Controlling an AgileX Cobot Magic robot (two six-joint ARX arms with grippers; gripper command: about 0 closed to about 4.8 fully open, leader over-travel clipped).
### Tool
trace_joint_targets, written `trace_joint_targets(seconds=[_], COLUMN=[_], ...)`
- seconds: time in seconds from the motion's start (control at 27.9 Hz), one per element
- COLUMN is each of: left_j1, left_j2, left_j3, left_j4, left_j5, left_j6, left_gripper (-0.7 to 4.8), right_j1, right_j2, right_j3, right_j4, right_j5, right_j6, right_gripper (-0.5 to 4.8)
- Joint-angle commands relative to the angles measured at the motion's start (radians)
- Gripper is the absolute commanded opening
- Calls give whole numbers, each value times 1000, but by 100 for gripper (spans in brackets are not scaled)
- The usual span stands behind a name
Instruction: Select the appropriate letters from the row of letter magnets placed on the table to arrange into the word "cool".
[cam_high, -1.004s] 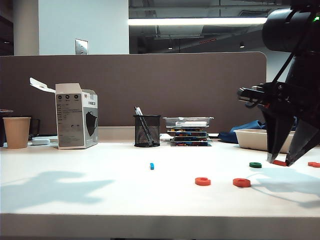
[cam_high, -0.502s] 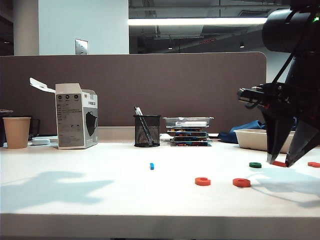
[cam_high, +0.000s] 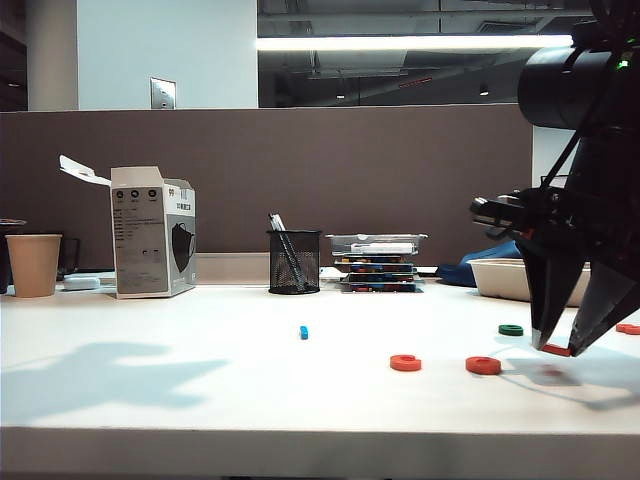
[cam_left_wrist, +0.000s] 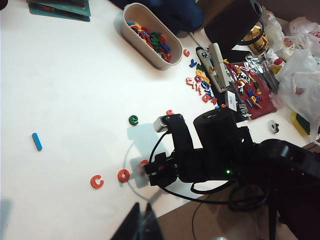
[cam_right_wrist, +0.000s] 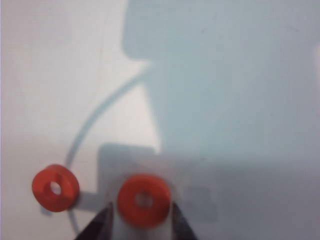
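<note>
Exterior view shows the right pincer low over the white tabletop at the right, its two dark fingers holding an orange ring between their tips, off the table. Just left lie another orange ring and the orange C; the green ring sits farther back, the light-blue bar well left. Only the tips of the left pincer show in its wrist view, high above the tabletop; it is shut on nothing.

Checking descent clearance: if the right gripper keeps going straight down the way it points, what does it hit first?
The table just beneath the orange ring held between the right gripper's fingertips. How much gap remains below the ring is unclear.
</note>
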Motion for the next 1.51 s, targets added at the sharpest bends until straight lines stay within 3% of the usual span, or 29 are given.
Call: trace_joint_targets(seconds=[0.04,0.36,0.47,0.57,0.65,0.79,0.86,0.97,1.22,1.36,1.51], left_j1=[0,0,0,0,0,0,0,0,0,0,0], left_j2=[-3,-3,-3,-3,-3,-3,-2,-3,-3,-3,-3], left_j3=[3,4,4,4,3,3,3,3,3,3,3], left_j4=[13,13,13,13,13,13,13,13,13,13,13], left_j5=[0,0,0,0,0,0,0,0,0,0,0], left_j6=[2,2,2,2,2,2,2,2,2,2,2], left_gripper=[-3,-3,-3,-3,-3,-3,-3,-3,-3,-3,-3], right_j1=[2,2,5,10,13,71,95,132,241,302,314], right_j2=[-3,-52,-52,-51,-49,-40,-14,76,326,429,481], right_j3=[5,92,132,135,138,148,174,270,525,613,653], right_j4=[10,-1,9,147,196,245,239,220,82,31,20], right_j5=[-2,-29,-114,-303,-323,-228,-210,-200,-67,38,81], right_j6=[-2,-26,-69,-56,-33,-22,-21,-19,-20,-21,-21], right_gripper=[163,185,184,180,180,186,214,214,214,214,214])
